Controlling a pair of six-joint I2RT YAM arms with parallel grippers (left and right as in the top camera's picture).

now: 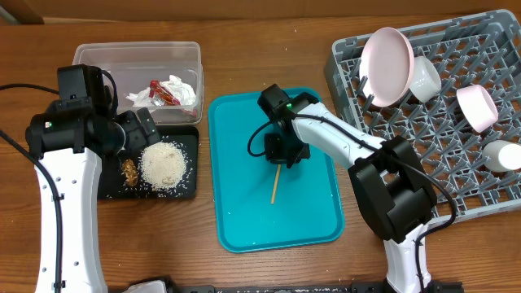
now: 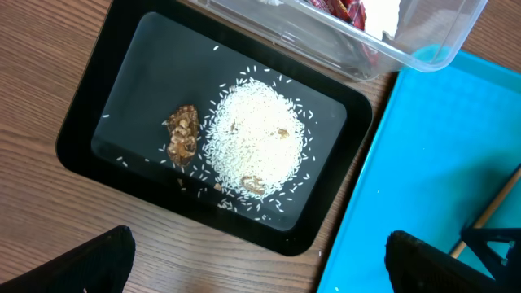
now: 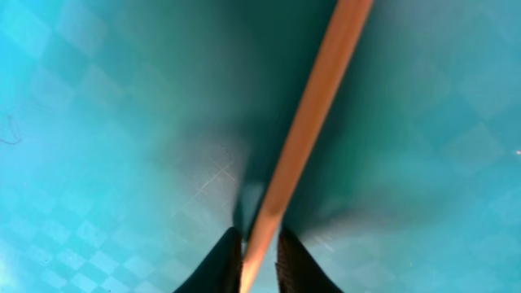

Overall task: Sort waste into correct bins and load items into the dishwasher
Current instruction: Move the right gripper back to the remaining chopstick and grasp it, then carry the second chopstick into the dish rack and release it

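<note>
Waste bins at left, a chopstick about to be pinched at centre, the rack loaded at right.

At upper left your clear tub (image 1: 98, 57) holds the napkin (image 1: 183, 89) and red wrapper (image 1: 165, 95). Below it, the black tray (image 2: 77, 138) carries the rice heap (image 2: 256, 138) with the brown scrap (image 2: 181, 133) just beside it — your left gripper (image 2: 260, 264) hovers over that tray, fingers spread wide. At centre, over the teal tray (image 1: 244, 203), your right gripper (image 3: 259, 264) is closing on the chopstick (image 3: 313, 122) at its upper end. At right, the dish rack (image 1: 423, 155) holds the plate (image 1: 389, 61) tilted on edge — a bowl (image 1: 476, 107) sits near it.
</note>
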